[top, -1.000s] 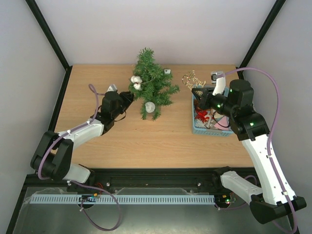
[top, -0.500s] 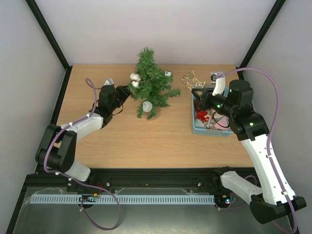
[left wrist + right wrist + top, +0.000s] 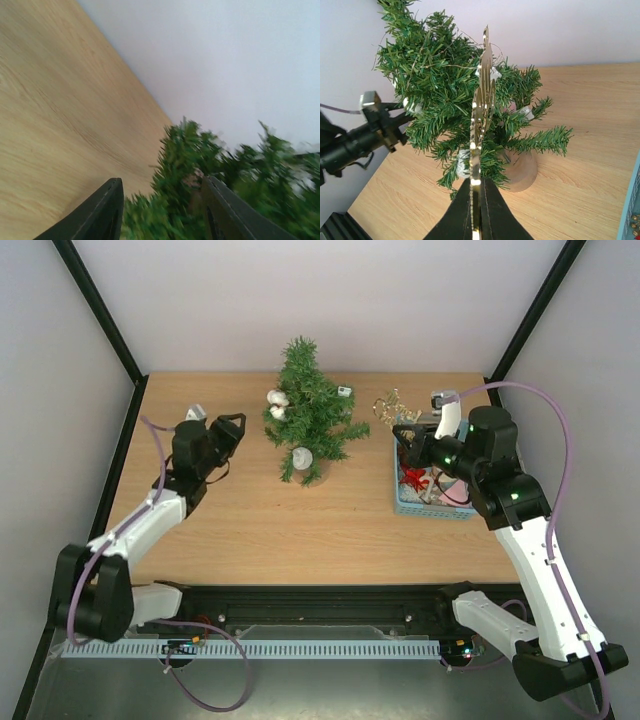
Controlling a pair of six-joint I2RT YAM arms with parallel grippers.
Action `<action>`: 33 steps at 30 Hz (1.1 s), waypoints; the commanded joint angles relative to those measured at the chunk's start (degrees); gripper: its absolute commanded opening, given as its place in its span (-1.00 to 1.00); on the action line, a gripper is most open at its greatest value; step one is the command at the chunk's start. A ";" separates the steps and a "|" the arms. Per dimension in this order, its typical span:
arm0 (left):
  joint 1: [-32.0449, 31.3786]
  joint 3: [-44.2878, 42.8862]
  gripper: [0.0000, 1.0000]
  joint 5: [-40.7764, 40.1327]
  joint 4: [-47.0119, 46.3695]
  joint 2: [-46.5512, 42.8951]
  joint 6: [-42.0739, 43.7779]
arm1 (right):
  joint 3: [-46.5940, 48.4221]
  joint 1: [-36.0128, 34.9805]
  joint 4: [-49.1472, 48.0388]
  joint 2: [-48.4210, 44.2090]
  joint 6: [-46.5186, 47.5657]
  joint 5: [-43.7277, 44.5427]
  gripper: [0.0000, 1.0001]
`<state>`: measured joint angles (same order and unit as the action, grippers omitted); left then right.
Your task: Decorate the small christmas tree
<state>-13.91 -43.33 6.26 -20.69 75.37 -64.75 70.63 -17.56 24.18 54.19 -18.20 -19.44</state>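
Pinching a thin gold ornament (image 3: 480,95) (edge-on), right claw (image 3: 476,189) faces bristly tree (image 3: 432,75).

walls (image 3: 350,300): pale lilac | table (image 3: 280,530): light wood | posts (image 3: 97,310): black, seemingly metal

Table (image 3: 270,525) matt light wood grain; small christmas tree (image 3: 312,418) bristly matt green needles; gold ornament (image 3: 481,100) glossy metallic; basket (image 3: 435,511) at 3 o'clock, blue plastic.
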 commanded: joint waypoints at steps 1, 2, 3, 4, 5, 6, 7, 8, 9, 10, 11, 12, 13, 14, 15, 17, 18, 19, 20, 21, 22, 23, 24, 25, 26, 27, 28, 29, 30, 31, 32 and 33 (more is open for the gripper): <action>-1.10 5.33 -0.07 2.62 6.08 -9.54 -1.35 | -1.28 0.11 -0.25 -0.93 0.18 -0.90 -0.97; -1.83 6.61 -0.07 2.98 6.67 -11.53 -1.82 | -1.34 0.11 -0.30 -0.93 0.18 -1.07 -0.97; -2.77 7.50 -0.08 3.11 7.49 -13.25 -2.19 | -1.43 0.15 -0.38 -0.84 0.10 -1.16 -0.97; -3.84 8.24 -0.12 3.18 8.25 -14.76 -2.44 | -1.54 0.11 -0.49 -0.78 0.01 -1.29 -0.97; -5.07 8.82 -0.15 3.17 8.96 -15.90 -2.55 | -1.61 0.11 -0.49 -0.84 -0.04 -1.41 -0.97; -6.30 9.24 -0.16 2.91 9.60 -16.98 -2.61 | -1.63 0.12 -0.61 -0.84 -0.15 -1.47 -0.97; -7.25 9.58 -0.17 2.31 10.24 -17.90 -2.75 | -1.64 0.14 -0.67 -0.84 -0.21 -1.57 -0.97; -7.92 10.16 -0.17 1.86 10.30 -18.64 -3.01 | -1.64 0.16 -0.68 -0.82 -0.34 -1.71 -0.97; -8.31 10.55 -0.17 1.67 9.86 -19.44 -3.32 | -1.64 0.12 -0.70 -0.87 -0.34 -1.74 -0.97; -8.59 10.53 -0.18 1.76 9.39 -19.90 -3.68 | -1.56 0.15 -0.64 -0.93 -0.35 -1.78 -0.97; -8.77 10.16 -0.19 2.16 8.96 -20.09 -4.05 | -1.43 0.15 -0.54 -0.98 -0.36 -1.82 -0.97; -8.95 9.14 -0.19 2.70 8.51 -19.98 -4.30 | -1.41 0.16 -0.50 -1.01 -0.37 -1.84 -0.97; -9.48 7.90 -0.19 3.07 8.56 -19.56 -4.33 | -1.39 0.09 -0.32 -1.07 -0.35 -1.79 -0.97; -10.24 6.50 -0.19 3.13 8.67 -19.07 -4.41 | -1.37 0.11 -0.22 -1.15 -0.28 -1.79 -0.97; -11.43 5.21 -0.19 3.06 8.46 -18.32 -4.58 | -1.37 0.10 -0.15 -1.23 -0.26 -1.75 -0.97; -14.04 2.94 -0.19 2.77 7.63 -16.89 -5.40 | -1.37 0.16 -0.12 -1.36 -0.35 -1.68 -0.97; -15.88 1.87 -0.19 2.57 7.19 -16.10 -5.89 | -1.45 0.16 -0.09 -1.49 -0.35 -1.59 -0.97; -17.01 0.96 -0.19 2.48 6.70 -15.12 -6.37 | -1.54 0.14 -0.09 -1.58 -0.36 -1.59 -0.97; -18.23 0.00 -0.18 2.32 6.37 -14.25 -6.76 | -1.55 0.15 -0.06 -1.63 -0.43 -1.52 -0.97; -19.40 -0.92 -0.18 2.15 6.24 -13.47 -7.06 | -1.47 0.10 -0.02 -1.63 -0.39 -1.49 -0.97; -20.38 -1.76 -0.18 1.84 6.27 -12.87 -7.28 | -1.39 0.11 0.09 -1.71 -0.39 -1.50 -0.97; -21.44 -2.35 -0.18 1.34 6.27 -12.54 -7.50 | -1.30 0.15 0.20 -1.72 -0.31 -1.40 -0.97; -22.40 -2.74 -0.18 0.81 6.20 -12.31 -7.72 | -1.21 0.16 0.24 -1.72 -0.27 -1.35 -0.97; -23.21 -2.99 -0.18 0.25 6.14 -12.21 -8.08 | -1.20 0.16 0.35 -1.81 -0.18 -1.24 -0.97; -24.02 -3.14 -0.18 -0.72 5.93 -12.12 -8.30 | -1.20 0.12 0.38 -1.85 -0.13 -1.24 -0.97; -24.73 -3.27 -0.18 -1.14 5.59 -11.91 -8.49 | -1.26 0.15 0.38 -1.89 -0.09 -1.26 -0.97; -25.29 -3.47 -0.18 -1.46 5.13 -11.50 -8.66 | -1.36 0.16 0.34 -1.90 -0.11 -1.21 -0.97; -25.67 -4.07 -0.18 -1.57 4.79 -10.72 -8.72 | -1.48 0.14 0.29 -1.90 -0.21 -1.29 -0.97; -25.93 -4.76 -0.18 -1.72 4.78 -9.87 -8.57 | -1.51 0.15 0.25 -1.94 -0.29 -1.46 -0.97; -26.06 -5.27 -0.17 -1.59 4.58 -9.07 -8.63 | -1.54 0.16 0.17 -1.98 -0.26 -1.54 -0.97; -26.14 -5.88 -0.17 -1.40 4.12 -8.26 -8.74 | -1.55 0.14 0.10 -2.05 -0.34 -1.50 -0.97; -26.24 -6.57 -0.17 -1.53 4.02 -7.60 -8.62 | -1.50 0.12 0.15 -2.07 -0.35 -1.52 -0.97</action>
<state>-39.57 -46.59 5.96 -14.04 65.30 -72.84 69.34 -17.56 24.16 53.21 -18.28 -20.29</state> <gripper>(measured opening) 0.414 0.018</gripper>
